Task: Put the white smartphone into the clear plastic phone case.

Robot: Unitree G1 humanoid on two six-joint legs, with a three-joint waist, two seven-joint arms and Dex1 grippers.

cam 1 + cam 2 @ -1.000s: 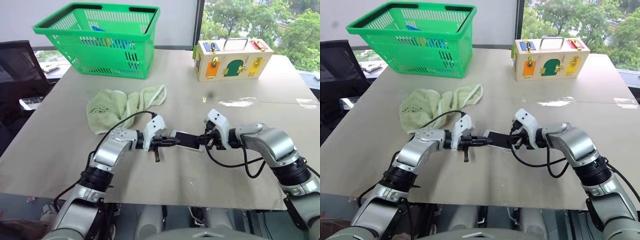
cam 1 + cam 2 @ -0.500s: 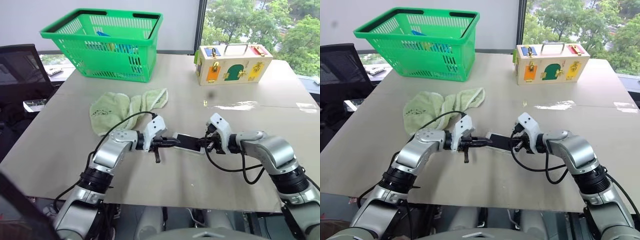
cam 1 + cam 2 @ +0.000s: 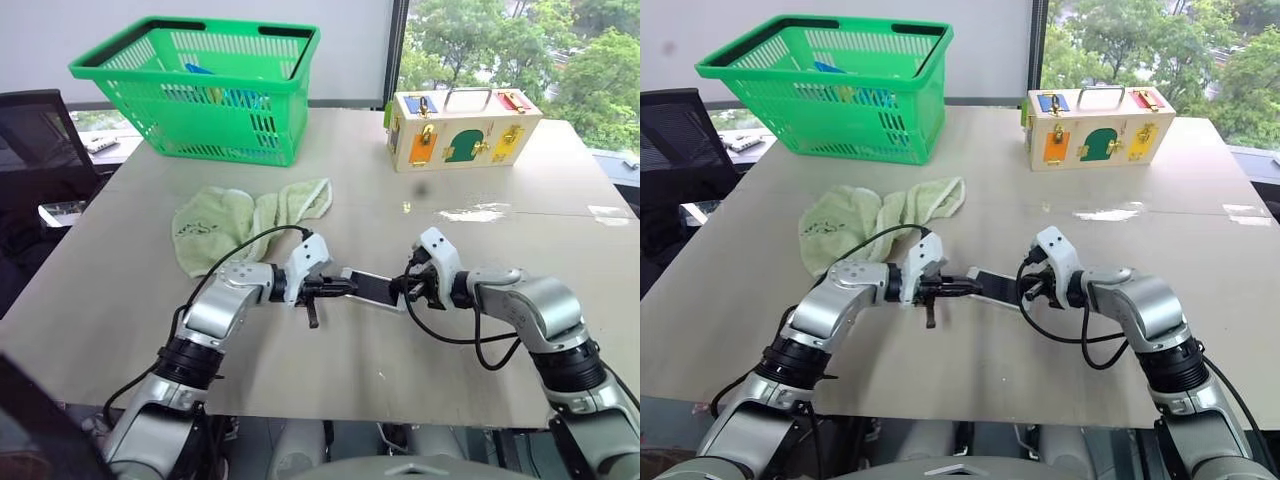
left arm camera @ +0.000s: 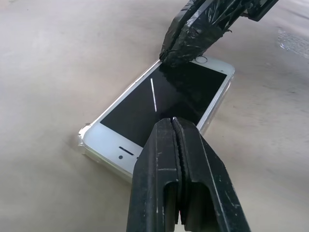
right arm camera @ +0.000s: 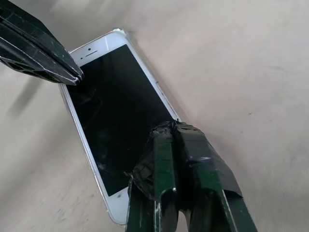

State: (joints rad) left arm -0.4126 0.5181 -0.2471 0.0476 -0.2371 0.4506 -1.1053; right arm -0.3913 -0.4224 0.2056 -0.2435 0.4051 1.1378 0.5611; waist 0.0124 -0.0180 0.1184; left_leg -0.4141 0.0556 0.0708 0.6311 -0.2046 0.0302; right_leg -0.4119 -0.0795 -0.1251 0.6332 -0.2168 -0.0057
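Note:
The white smartphone [image 3: 375,289] lies flat on the table, screen up, between my two grippers. A thin clear rim of the clear plastic phone case [image 4: 83,140] shows around its corner and edges, so the phone sits within the case. My left gripper [image 3: 345,287] is shut, its tip [image 4: 173,121] resting over the phone's earpiece end. From the other side my right gripper [image 3: 402,288] is shut too, with its taped tip [image 5: 171,126] pressed on the home-button end. Neither gripper holds anything.
A green basket [image 3: 200,90] stands at the table's back left. A pale green towel [image 3: 240,215] lies just behind my left arm. At the back right stands a wooden latch box [image 3: 460,125]. Beyond the left table edge is a black chair [image 3: 40,140].
The head camera has shifted a little. My right wrist has rolled slightly at the phone's end. Both grippers stay shut on the phone's two ends, and the phone has not moved.

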